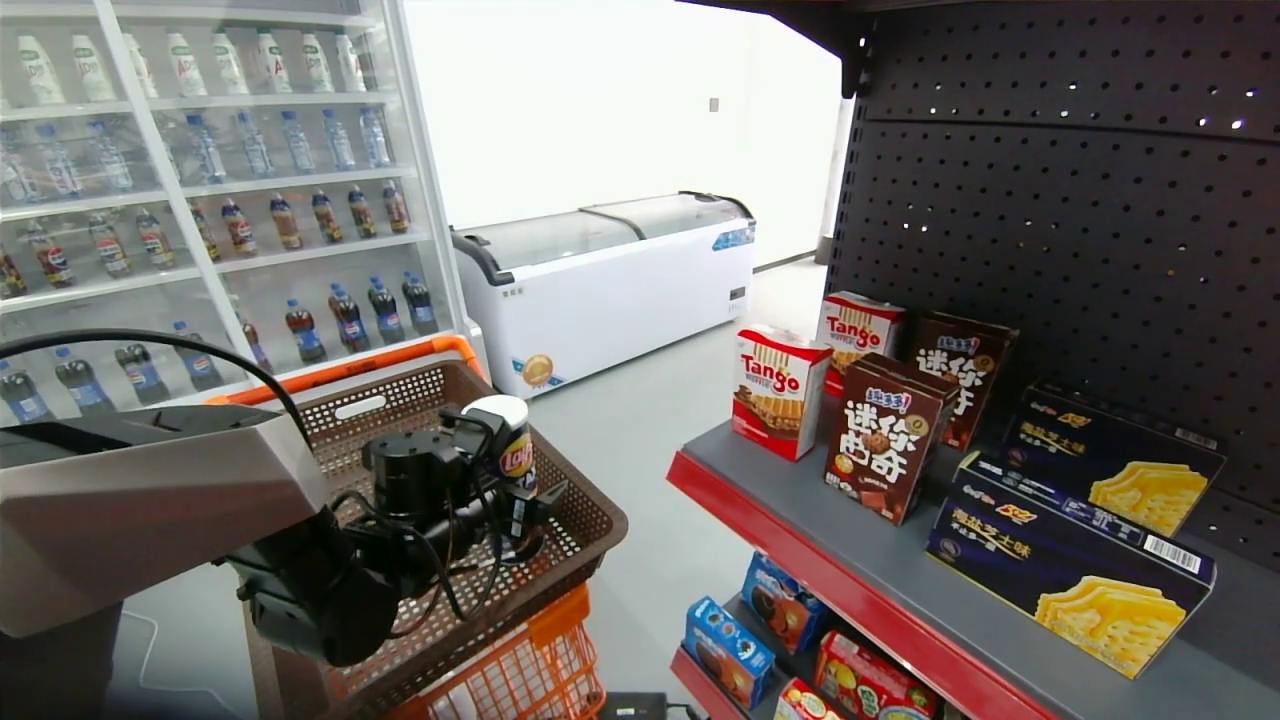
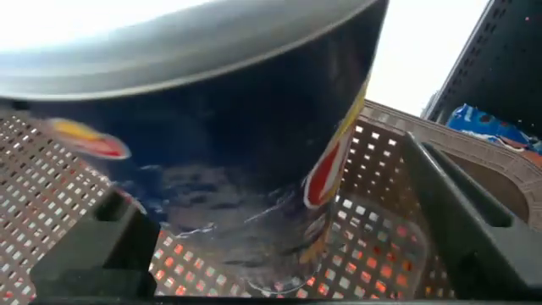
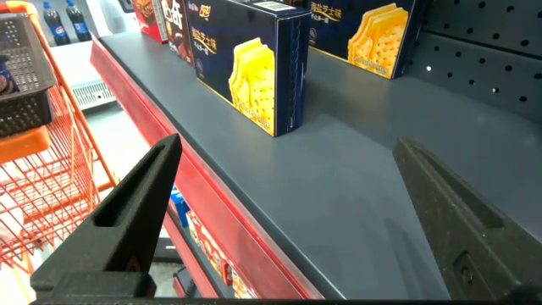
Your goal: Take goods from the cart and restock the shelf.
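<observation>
Lining a glass-door cooler (image 1: 200, 200) at ten o'clock in the head view, rows of bottled drinks stand behind the scene. Below them, at seven o'clock, the left end effector (image 1: 512, 495) is open around a dark blue chips can (image 1: 512, 450), which stands roughly upright with its white lid on top, in a brown mesh basket (image 1: 590, 520). The basket sits in the top of an orange wire cart (image 1: 540, 660). In the left wrist view the can (image 2: 246, 152) stands between the open black fingers (image 2: 93, 246) on the basket's perforated floor (image 2: 373, 220).

A white chest freezer (image 1: 610, 280) stands near twelve o'clock, against the far wall.

At three o'clock runs the grey shelf (image 1: 800, 500) with its red front edge and black pegboard back. It carries two red-and-white wafer boxes (image 1: 778, 392), then two brown biscuit boxes (image 1: 885, 440) just beside them, then two dark blue cracker boxes (image 1: 1070, 560) lying lengthwise. More snack packets (image 1: 730, 650) fill the tier below, at five o'clock.

The right end effector (image 3: 288, 148), seen in the right wrist view, hovers with its fingers (image 3: 127, 212) spread apart and empty over a bare stretch of the shelf (image 3: 339, 195), near the cracker boxes (image 3: 254, 76).
</observation>
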{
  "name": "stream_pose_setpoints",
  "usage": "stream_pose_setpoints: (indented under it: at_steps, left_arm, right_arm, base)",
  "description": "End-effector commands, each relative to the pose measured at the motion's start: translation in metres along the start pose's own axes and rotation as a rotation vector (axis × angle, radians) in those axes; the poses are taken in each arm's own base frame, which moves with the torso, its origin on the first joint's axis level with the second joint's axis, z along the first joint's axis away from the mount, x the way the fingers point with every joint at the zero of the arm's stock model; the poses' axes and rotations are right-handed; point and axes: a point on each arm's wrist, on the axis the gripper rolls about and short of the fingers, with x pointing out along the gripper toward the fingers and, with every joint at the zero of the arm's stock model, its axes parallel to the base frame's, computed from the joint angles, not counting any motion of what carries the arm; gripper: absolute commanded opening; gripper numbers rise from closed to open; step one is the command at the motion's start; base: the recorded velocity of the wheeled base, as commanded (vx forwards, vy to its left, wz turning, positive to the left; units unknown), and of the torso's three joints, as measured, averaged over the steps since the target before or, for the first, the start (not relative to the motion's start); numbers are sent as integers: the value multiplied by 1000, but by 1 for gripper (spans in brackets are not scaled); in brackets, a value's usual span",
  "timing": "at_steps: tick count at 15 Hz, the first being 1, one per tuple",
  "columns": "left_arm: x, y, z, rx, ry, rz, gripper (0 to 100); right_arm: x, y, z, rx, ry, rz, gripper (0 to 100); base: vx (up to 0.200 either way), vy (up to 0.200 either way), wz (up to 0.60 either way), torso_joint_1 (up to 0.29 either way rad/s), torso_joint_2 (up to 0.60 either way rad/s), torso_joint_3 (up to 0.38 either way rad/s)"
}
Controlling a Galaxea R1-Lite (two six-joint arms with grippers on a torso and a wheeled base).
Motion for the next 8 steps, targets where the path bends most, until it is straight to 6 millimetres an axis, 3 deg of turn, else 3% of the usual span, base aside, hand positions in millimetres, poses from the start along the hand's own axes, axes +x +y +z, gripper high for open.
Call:
stream_pose_setpoints:
  at_steps: [1, 2, 3, 8]
  left_arm:
    - [7, 1, -4, -1, 5, 1, 100]
    - [9, 2, -5, -1, 4, 4, 100]
    - [12, 5, -6, -4, 3, 12, 0]
    - [12, 5, -4, 55, 7, 27, 0]
  right_arm:
    - [0, 0, 0, 0, 0, 1, 100]
    - [0, 0, 0, -2, 0, 1, 100]
    - [0, 0, 0, 0, 0, 1, 100]
    - [0, 0, 0, 0, 0, 1, 100]
  base:
    - [0, 0, 0, 0, 0, 0]
    - [0, 0, 0, 0, 0, 0]
    - [0, 0, 0, 0, 0, 0]
    - [0, 0, 0, 0, 0, 0]
